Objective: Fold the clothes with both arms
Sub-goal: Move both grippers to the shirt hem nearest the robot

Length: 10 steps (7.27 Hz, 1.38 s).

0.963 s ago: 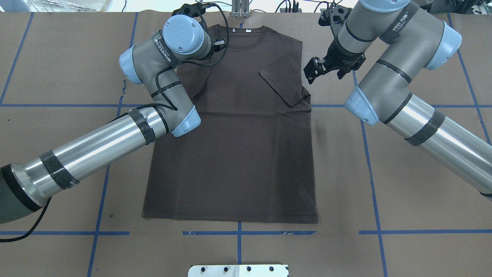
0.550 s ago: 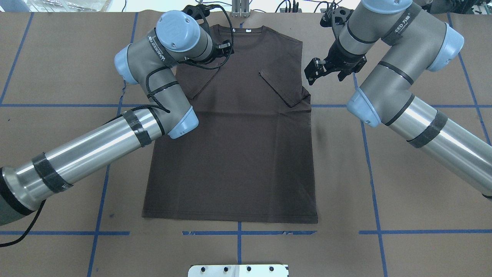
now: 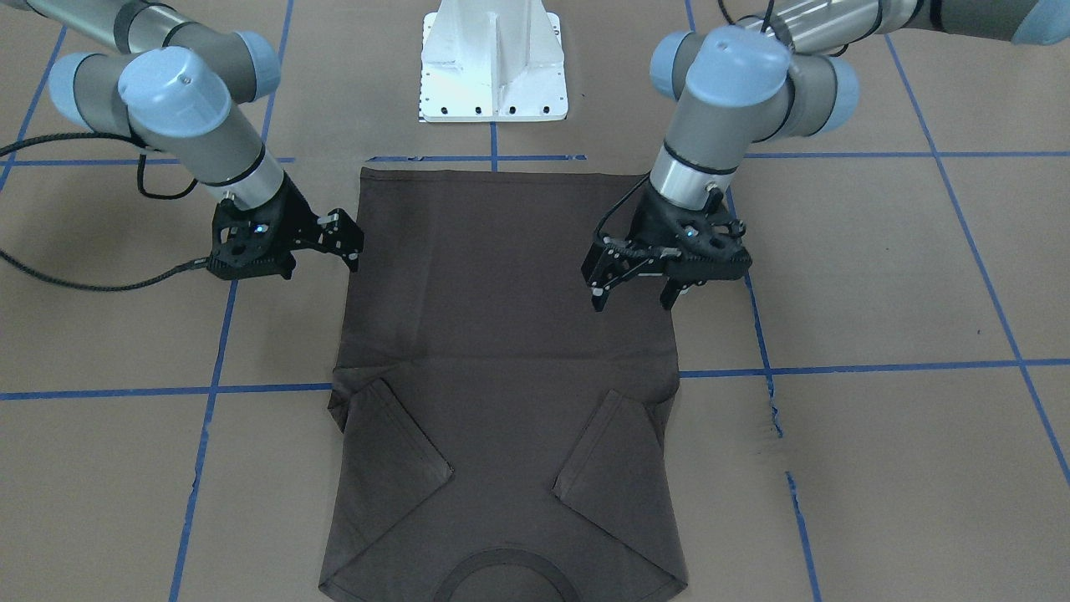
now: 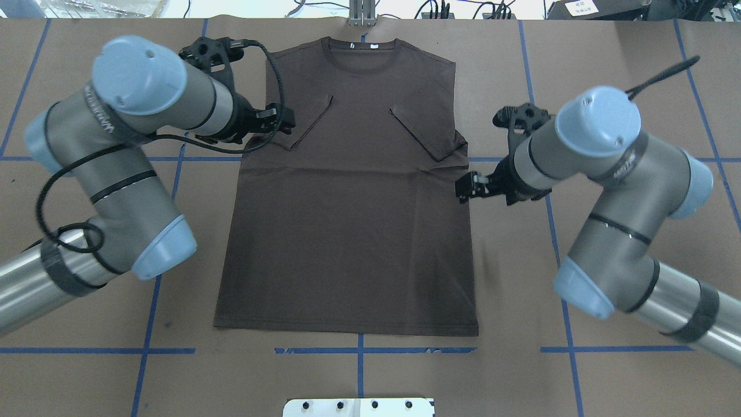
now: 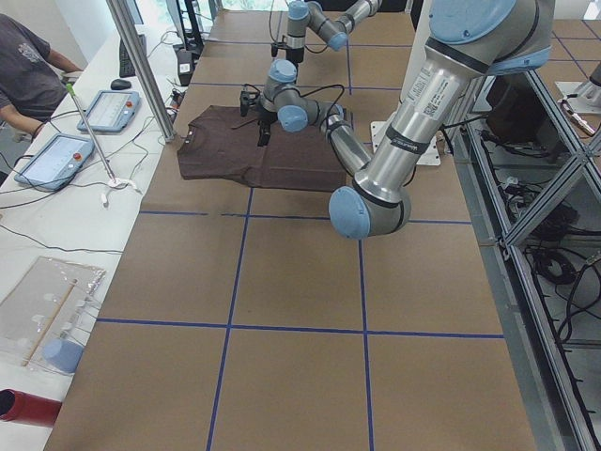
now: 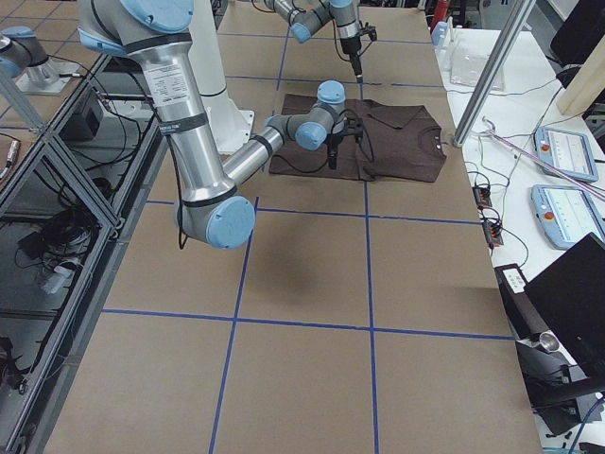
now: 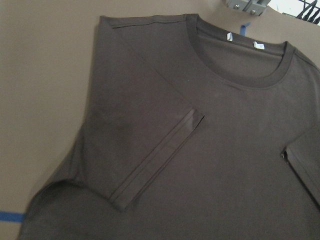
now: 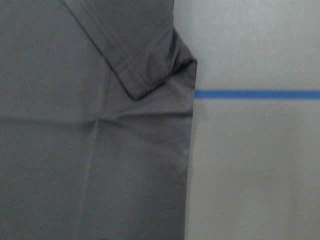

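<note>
So T-shirt (image 4: 347, 231) flat, 2 sleeves (image 4: 310, 123) in; L gripper (image 3: 633, 294), R gripper (image 3: 344, 238) open at edges.

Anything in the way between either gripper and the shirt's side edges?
Nothing visible. The left gripper hangs over the T-shirt's left side and the right gripper sits at its right edge, jaws open, with only bare table around.

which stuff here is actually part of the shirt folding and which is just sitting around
Part of the job:
T-shirt, flat on the table, both sleeves folded in
left gripper, over the shirt's edge
right gripper, at the opposite edge

Just sitting around:
white base plate
tablet
blue tape line
</note>
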Each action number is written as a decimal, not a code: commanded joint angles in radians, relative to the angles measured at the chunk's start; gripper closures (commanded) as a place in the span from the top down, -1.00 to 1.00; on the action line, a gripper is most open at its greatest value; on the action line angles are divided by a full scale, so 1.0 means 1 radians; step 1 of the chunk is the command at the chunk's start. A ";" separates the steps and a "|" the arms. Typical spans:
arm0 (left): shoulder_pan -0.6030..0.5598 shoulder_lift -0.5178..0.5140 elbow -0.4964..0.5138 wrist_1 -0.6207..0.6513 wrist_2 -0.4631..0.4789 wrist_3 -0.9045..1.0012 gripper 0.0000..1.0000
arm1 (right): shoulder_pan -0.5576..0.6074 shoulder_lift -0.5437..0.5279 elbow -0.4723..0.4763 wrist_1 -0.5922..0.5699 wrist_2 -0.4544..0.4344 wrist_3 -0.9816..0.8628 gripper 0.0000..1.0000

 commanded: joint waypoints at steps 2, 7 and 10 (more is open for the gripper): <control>0.005 0.077 -0.147 0.057 -0.008 0.002 1.00 | -0.333 -0.174 0.101 0.150 -0.312 0.364 1.00; 0.007 0.079 -0.180 0.057 -0.010 -0.004 1.00 | -0.391 -0.174 0.103 0.084 -0.342 0.386 0.93; 0.007 0.080 -0.187 0.059 -0.010 -0.003 1.00 | -0.403 -0.174 0.104 0.084 -0.338 0.386 -0.32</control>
